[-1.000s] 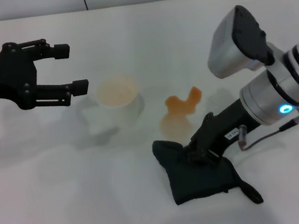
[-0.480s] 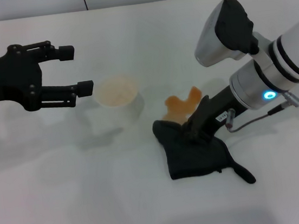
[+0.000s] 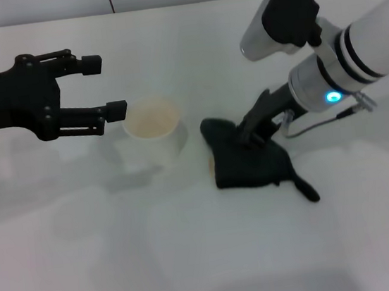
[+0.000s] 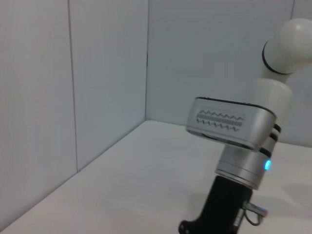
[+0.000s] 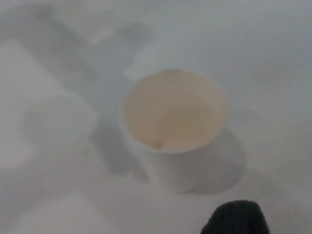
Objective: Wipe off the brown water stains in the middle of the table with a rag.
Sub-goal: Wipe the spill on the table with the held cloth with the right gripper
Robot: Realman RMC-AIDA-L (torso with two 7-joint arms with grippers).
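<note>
The black rag (image 3: 248,164) lies on the white table (image 3: 194,259), with its thin tail (image 3: 305,190) trailing toward the front right. My right gripper (image 3: 251,133) is shut on the rag's far part and presses it down on the table. The rag covers the spot of the brown water stains; only a faint tan trace (image 3: 211,163) shows at its left edge. A corner of the rag (image 5: 236,220) shows in the right wrist view. My left gripper (image 3: 105,85) is open and empty, hovering just left of the paper cup.
A white paper cup (image 3: 154,128) with a tan inside stands upright just left of the rag; it also shows in the right wrist view (image 5: 173,109). The left wrist view shows the right arm's wrist (image 4: 229,131) and pale walls behind the table.
My right gripper has dragged the rag away from me and to the left, over the stains, which now are covered. My left gripper has drifted slightly right, toward the cup.
</note>
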